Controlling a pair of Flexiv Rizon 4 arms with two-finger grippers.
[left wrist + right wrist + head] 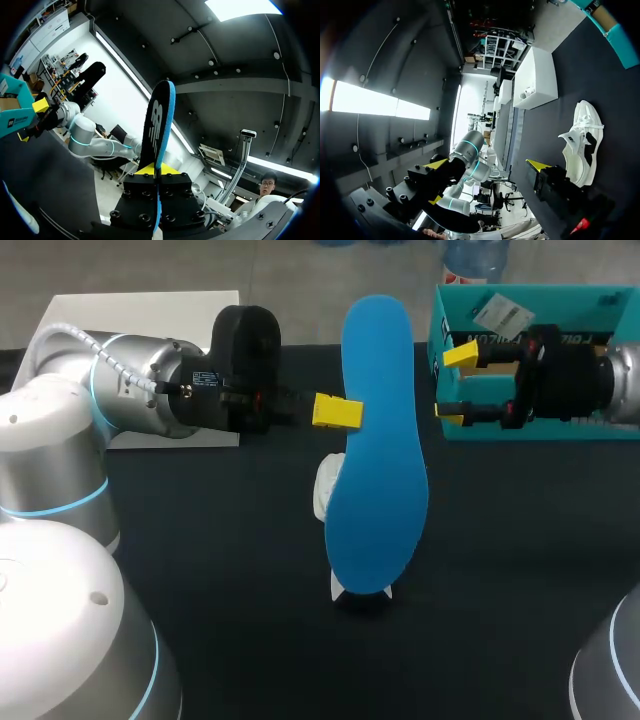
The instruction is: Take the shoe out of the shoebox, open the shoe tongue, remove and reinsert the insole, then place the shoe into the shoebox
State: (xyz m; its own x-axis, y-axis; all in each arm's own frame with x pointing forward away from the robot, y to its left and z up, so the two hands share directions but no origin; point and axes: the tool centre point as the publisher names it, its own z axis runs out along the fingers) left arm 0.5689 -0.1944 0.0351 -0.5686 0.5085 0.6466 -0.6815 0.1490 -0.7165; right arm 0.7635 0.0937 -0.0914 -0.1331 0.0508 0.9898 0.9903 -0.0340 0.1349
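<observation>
Dark table [220,570] (shoe [325,490], shoebox [540,429] atop)

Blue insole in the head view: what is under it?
A white shoe on the table; only one side and one end show past the insole, the rest is covered.

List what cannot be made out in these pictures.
Head view: the white shoe is mostly hidden behind the blue insole.
Head view: the shoebox is cut off by the edge, its inside partly covered by the right tool.
Head view: the left tool shows one fingertip; the insole hides the other.
</observation>
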